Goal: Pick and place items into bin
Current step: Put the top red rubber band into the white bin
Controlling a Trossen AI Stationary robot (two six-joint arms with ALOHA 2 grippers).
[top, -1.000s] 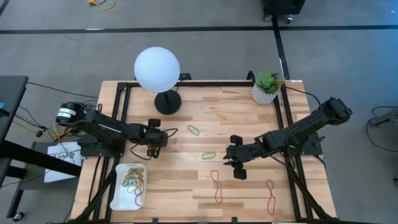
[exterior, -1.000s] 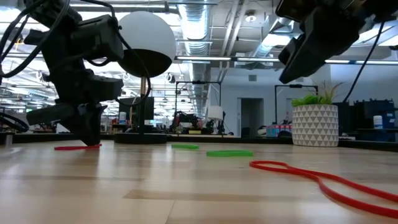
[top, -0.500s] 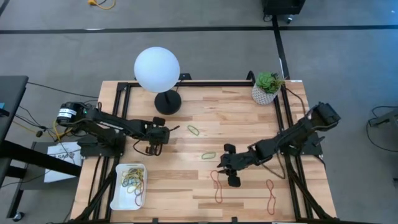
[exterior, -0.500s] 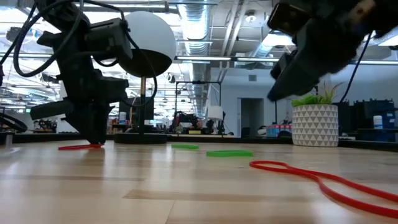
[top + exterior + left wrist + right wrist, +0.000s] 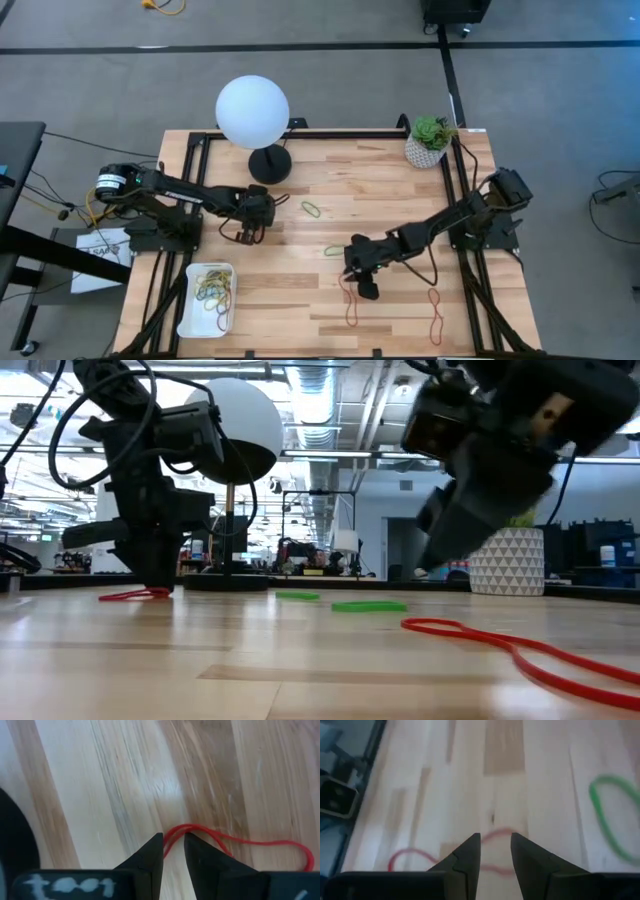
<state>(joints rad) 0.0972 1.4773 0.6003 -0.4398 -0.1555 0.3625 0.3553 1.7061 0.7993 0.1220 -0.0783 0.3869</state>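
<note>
both arms are at the picking stage, each down over its own band. the left gripper stands low on the desk just in front of the lamp base, and from its wrist view the jaws are drawn nearly together with one end of a red rubber band running into the narrow gap between the tips. whether they have truly pinched it i cannot tell; the rest of the loop lies flat on the wood.

the right gripper reaches in toward the middle of the desk, above the far end of a long red figure-eight band. its jaws are a little apart and hold nothing, with the red strand showing just past the tips.

the bin sits at the front left corner with several bands already in it. two green bands lie loose between the arms, and another red one is near the right front edge.

next, i'd judge, each arm must close firmly on its thin strand, lift clear of the wood, and carry to the bin. the right arm has the longer trip across.
</note>
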